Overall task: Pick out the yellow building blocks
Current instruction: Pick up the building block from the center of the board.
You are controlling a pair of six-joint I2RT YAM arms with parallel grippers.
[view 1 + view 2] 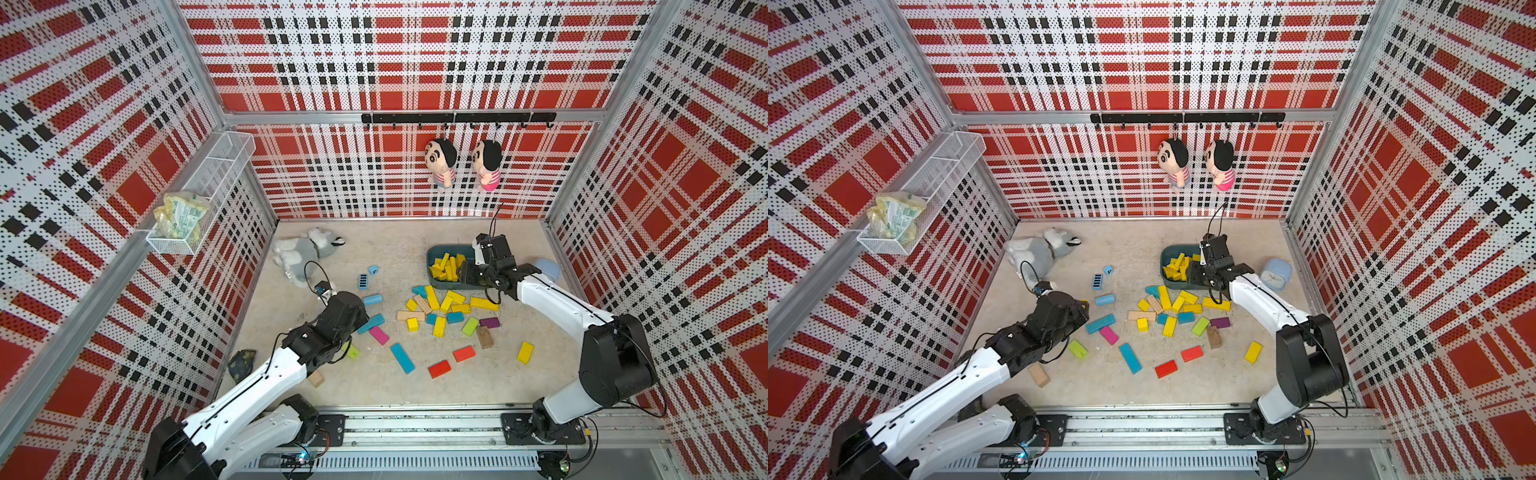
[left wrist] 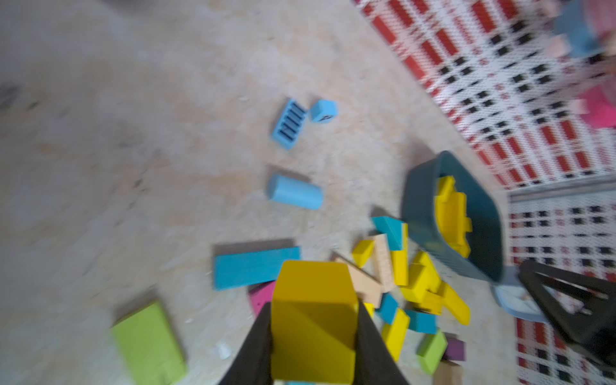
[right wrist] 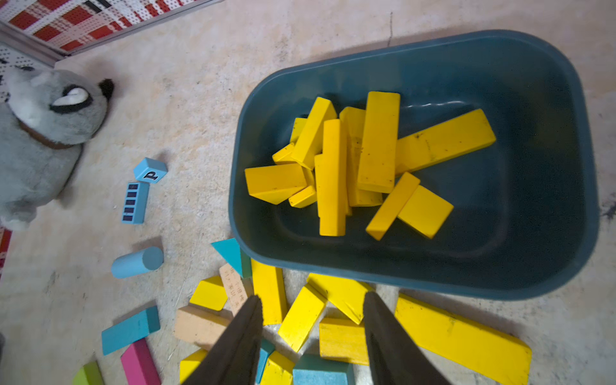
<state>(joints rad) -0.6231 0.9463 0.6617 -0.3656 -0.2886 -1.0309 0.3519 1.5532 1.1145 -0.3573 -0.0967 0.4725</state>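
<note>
My left gripper is shut on a yellow building block, lifted above the floor over a teal bar and a pink brick. In both top views the left wrist hides those jaws. Several yellow building blocks lie heaped in a dark teal bin, which shows in both top views. My right gripper is open above the loose yellow blocks by the bin's near rim, and holds nothing. Another yellow block lies alone at the front right.
Mixed blocks lie mid-floor: teal bars, red bricks, a lime brick, a pink brick and tan wood. A grey plush lies at back left. A pale blue clock stands right of the bin.
</note>
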